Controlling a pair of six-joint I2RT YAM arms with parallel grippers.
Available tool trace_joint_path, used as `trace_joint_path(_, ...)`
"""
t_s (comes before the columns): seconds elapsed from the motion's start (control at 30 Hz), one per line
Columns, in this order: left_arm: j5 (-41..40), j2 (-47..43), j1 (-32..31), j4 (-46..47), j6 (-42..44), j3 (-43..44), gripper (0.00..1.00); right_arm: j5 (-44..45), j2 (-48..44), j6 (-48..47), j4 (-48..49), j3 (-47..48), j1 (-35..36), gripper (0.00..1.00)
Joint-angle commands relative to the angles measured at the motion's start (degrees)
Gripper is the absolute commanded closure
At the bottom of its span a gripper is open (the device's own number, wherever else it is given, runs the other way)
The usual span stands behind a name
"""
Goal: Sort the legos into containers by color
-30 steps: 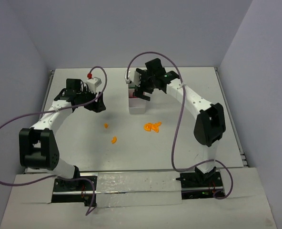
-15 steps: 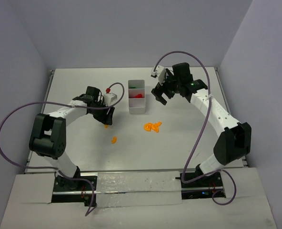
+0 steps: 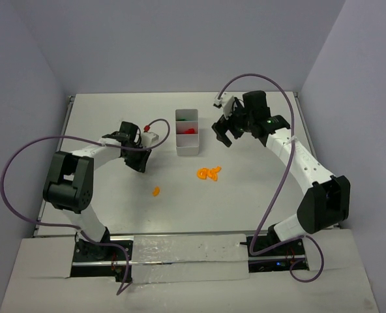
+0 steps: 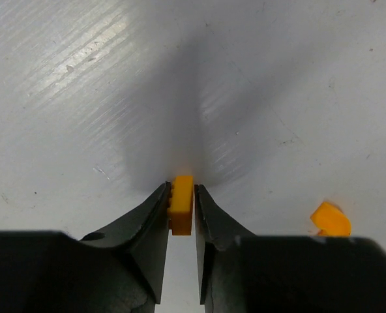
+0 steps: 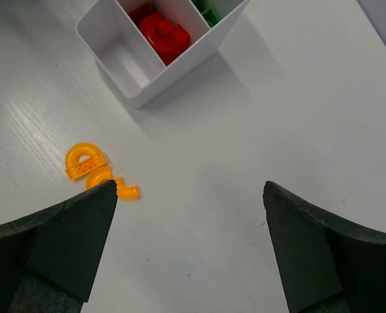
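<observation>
My left gripper (image 4: pixel 181 192) is shut on a small orange studded lego (image 4: pixel 181 203), just over the white table; in the top view this gripper (image 3: pixel 140 163) sits left of the containers (image 3: pixel 187 152). A second orange lego (image 4: pixel 330 220) lies close by on its right, also seen on the table in the top view (image 3: pixel 156 192). My right gripper (image 5: pixel 190 186) hangs open and empty, to the right of the tray (image 3: pixel 223 134). The tray (image 5: pixel 173 70) holds red legos (image 5: pixel 163 32) in its middle compartment and green ones (image 5: pixel 210 13) in the far one. The near compartment is empty. Orange curved legos (image 5: pixel 85 161) lie near the right gripper's left fingertip.
The orange cluster (image 3: pixel 209 173) lies in front of the tray, between the two arms. Purple cables (image 3: pixel 23 163) loop off both arms. The table's raised edges (image 3: pixel 69 101) run along the left and right sides.
My left gripper came down on the small orange lego left of the tray and shut on it. My right arm moved from above the tray to its right, still open.
</observation>
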Motion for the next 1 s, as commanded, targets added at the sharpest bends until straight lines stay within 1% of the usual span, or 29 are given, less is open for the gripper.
trace_joint_path(0.0, 1.2, -2.6, -0.1, -1.0, 0.6, 1.1, 0.76, -1.5, -2.5, 1.3, 2.7, -1.4, -0.2, 0.0)
trace_joint_path(0.1, 3.7, -3.7, -0.1, -2.6, 0.2, 3.8, 0.85, -1.7, -2.8, 1.7, 2.9, -2.3, -0.2, 0.0)
trace_joint_path(0.2, 6.6, -4.2, -0.4, -4.3, -1.7, 9.2, 0.93, -1.3, -3.3, 2.6, 3.4, -3.5, -0.2, 0.0)
trace_joint_path(0.27, 8.2, -5.0, -1.5, -4.1, -3.5, 12.9, 0.96, -0.8, -3.6, 4.3, 3.8, -4.6, -0.2, 0.0)
trace_joint_path(0.33, 8.1, -5.3, -3.4, -2.7, -5.7, 15.8, 0.97, -1.2, -3.7, 6.3, 3.9, -6.0, -0.2, 0.0)
trace_joint_path(0.43, 4.8, -3.8, -6.3, -1.9, -9.0, 21.1, 0.99, -0.7, -3.2, 8.7, 3.3, -6.7, -0.2, 0.0)
trace_joint_path(0.63, 4.1, 0.5, -9.3, 1.5, -12.7, 24.6, 0.99, 0.8, -3.2, 11.2, 1.9, -8.1, -0.3, 0.0)
trace_joint_path(0.77, 5.3, 2.6, -10.5, 3.9, -15.4, 27.3, 0.95, 0.6, -4.0, 12.0, 2.9, -9.7, -0.2, 0.0)
trace_joint_path(0.8, 4.9, 3.6, -11.2, 4.0, -17.4, 27.8, 0.95, 0.5, -4.3, 12.0, 3.1, -10.0, -0.2, 0.0)
trace_joint_path(0.97, 3.8, 7.1, -13.4, 3.9, -18.0, 31.0, 0.94, 1.1, -4.2, 12.3, 3.0, -9.7, -0.2, 0.0)
